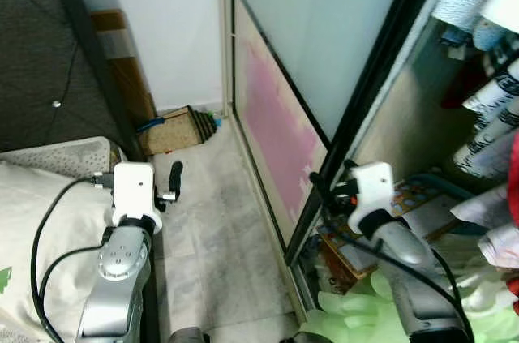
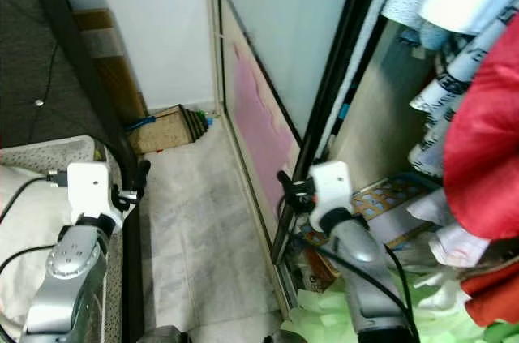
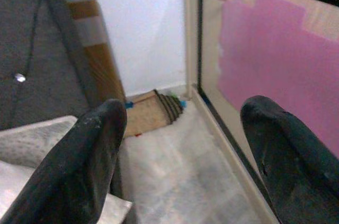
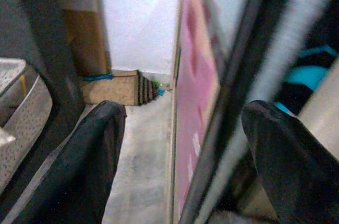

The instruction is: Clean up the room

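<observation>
Ahead, a narrow strip of pale marble floor [image 1: 207,221] runs between a bed [image 1: 36,205] on the robot's left and a sliding wardrobe door [image 1: 324,43] on its right. The door has a frosted pane above and a pink patch [image 1: 280,128] on its lower panel, and its black frame edge slants down toward the floor track.

The left gripper [image 1: 172,183] hangs over the floor just beside the bed's edge, jaws wide and empty; in its wrist view the two black fingers [image 3: 79,166] stand far apart with bare floor between them. The right gripper [image 1: 323,194] sits right at the door's black edge, near the open wardrobe; its jaws are also spread wide, holding nothing, and in its wrist view the door frame [image 4: 233,102] runs up between the fingers [image 4: 87,160]. Whether a finger touches the frame cannot be told.

At the far end of the floor, against the white wall [image 1: 174,27], a brown cardboard piece [image 1: 174,130] lies in the corner with a blue strip beside it. Inside the wardrobe hang clothes [image 2: 478,140], a red one nearest, with a patterned box [image 1: 405,201] below and a pale green cloth [image 1: 365,310] heaped at the bottom, under the right arm.
</observation>
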Available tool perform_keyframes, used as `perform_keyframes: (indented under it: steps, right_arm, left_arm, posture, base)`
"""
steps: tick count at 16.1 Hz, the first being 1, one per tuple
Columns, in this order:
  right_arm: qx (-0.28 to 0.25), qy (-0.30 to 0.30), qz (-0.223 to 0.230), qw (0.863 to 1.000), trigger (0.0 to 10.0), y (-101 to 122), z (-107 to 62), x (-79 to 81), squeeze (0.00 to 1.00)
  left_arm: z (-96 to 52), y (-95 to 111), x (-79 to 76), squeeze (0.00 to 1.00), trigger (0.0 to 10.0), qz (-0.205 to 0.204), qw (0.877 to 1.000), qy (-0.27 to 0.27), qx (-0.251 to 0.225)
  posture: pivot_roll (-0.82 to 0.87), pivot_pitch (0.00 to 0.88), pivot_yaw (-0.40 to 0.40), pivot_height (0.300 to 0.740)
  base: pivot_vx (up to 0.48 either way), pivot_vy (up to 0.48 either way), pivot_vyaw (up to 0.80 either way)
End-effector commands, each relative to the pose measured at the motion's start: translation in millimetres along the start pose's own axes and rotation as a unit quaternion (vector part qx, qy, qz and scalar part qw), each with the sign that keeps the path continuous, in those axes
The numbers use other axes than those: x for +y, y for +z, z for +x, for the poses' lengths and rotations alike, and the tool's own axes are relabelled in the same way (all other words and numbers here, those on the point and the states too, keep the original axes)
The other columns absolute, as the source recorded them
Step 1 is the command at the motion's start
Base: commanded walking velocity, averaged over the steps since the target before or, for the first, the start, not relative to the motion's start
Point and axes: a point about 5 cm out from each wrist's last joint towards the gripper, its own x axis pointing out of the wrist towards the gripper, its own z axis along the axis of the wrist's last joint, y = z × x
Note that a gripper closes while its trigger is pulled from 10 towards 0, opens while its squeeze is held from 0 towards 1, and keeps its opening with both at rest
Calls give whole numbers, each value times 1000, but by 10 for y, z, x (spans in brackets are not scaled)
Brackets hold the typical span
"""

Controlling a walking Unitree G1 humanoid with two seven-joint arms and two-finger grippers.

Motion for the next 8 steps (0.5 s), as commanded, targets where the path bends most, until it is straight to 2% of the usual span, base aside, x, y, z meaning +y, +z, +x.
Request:
perform_keyframes:
  steps: [1,2,3,4,5,6,7,8]
  right_arm:
    - [-16,-42,11,999,10000,63,-13,-95,0]
    - [-11,-69,19,997,10000,40,-24,-124,0]
    - [6,-120,20,993,10000,-41,-81,-135,0]
    - [12,-137,-12,990,10000,-74,-118,-110,0]
    - [7,-121,-3,993,10000,-68,-138,-68,0]
    - [-1,-128,13,992,10000,-24,-135,-90,0]
    - [-3,-149,3,989,10000,14,-121,-145,0]
    - [-7,-145,-27,989,10000,27,-115,-145,0]
  left_arm:
    - [-20,48,15,0,10000,-8,1000,-10,-20]
    - [-30,50,33,0,10000,-11,1000,-3,-23]
    - [-56,47,72,0,10000,-3,1000,17,-26]
    - [-70,47,91,0,10000,9,999,25,-27]
    - [-83,48,100,0,10000,11,999,23,-29]
    - [-90,41,112,0,10000,11,999,24,-29]
    - [-90,17,125,0,10000,14,999,44,-11]
    - [-87,1,126,0,10000,4,999,41,-6]
  posture:
    - [-5,0,-48,740]
    - [1,0,-57,740]
    - [6,0,-61,740]
    - [7,0,-63,740]
    - [1,0,-59,740]
    - [-7,0,-55,740]
    - [-13,0,-53,740]
    - [-22,0,-49,740]
  base:
    - [0,0,0]
    - [0,0,0]
    - [0,0,0]
    - [0,0,0]
    - [0,0,0]
    - [0,0,0]
    - [0,0,0]
    - [0,0,0]
